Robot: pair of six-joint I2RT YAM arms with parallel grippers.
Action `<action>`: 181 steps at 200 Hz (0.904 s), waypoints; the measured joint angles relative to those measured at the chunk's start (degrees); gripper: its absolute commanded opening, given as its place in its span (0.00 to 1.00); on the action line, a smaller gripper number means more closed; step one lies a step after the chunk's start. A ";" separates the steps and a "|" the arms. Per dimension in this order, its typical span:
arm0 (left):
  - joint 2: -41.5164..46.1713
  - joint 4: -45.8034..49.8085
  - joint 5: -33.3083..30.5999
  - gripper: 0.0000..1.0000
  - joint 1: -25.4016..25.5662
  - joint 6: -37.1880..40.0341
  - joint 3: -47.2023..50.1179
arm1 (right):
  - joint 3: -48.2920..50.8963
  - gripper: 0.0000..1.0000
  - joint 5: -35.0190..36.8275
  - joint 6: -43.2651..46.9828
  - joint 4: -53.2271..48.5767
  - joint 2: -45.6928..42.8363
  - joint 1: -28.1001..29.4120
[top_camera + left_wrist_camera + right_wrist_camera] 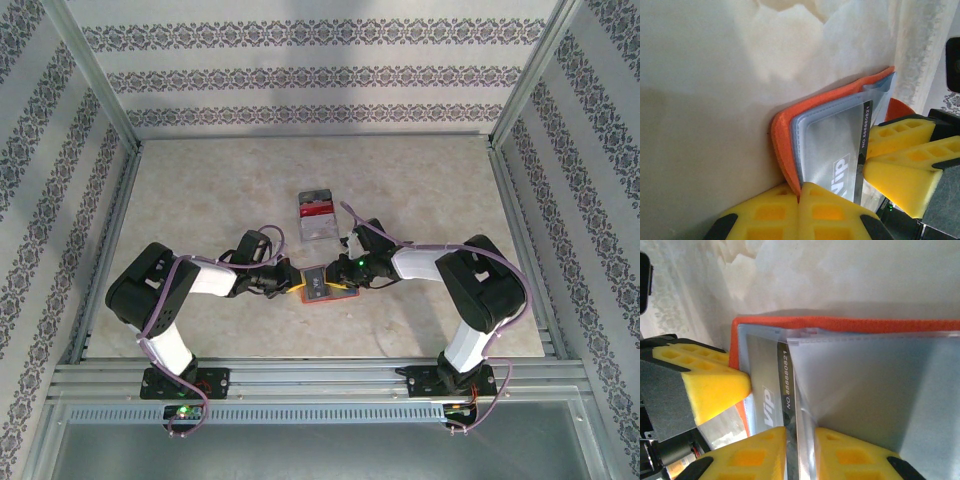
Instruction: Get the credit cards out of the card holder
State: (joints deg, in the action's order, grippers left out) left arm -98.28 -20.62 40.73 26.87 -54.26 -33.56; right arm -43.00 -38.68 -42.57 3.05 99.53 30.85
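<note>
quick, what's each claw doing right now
left claw: closed, pinching the edge of the orange card holder
right claw: closing on the edge of the vip card

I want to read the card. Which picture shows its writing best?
Right wrist view: the card print is sharp enough to read, though the clear sleeve looks milky. Left wrist view: print readable, table washed bright. Top view: card holder too small to read.

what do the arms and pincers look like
Left arm and right arm: black joints, white links, looping purple cables, small green lights. Left pincer and right pincer: blocky yellow fingers with square pockets, dark corners.
</note>
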 measured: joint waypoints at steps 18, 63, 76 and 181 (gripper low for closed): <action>-0.15 0.07 0.39 0.04 0.00 -0.02 -0.11 | 0.33 0.22 -0.66 -0.44 1.11 0.13 0.00; -0.15 0.24 0.44 0.04 0.00 0.00 -0.20 | 0.96 0.20 -1.31 -0.85 2.86 0.33 0.00; -0.15 0.37 0.44 0.04 0.00 0.00 -0.26 | 1.16 0.18 -1.36 -0.90 3.26 0.37 0.00; -0.24 1.86 0.57 0.01 -0.04 0.07 -0.96 | 2.71 0.07 -2.86 -1.25 6.54 0.44 -0.76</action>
State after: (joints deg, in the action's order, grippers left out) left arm -98.52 -18.76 41.30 26.83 -54.19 -34.52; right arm -40.29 -41.54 -43.81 9.58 99.96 30.09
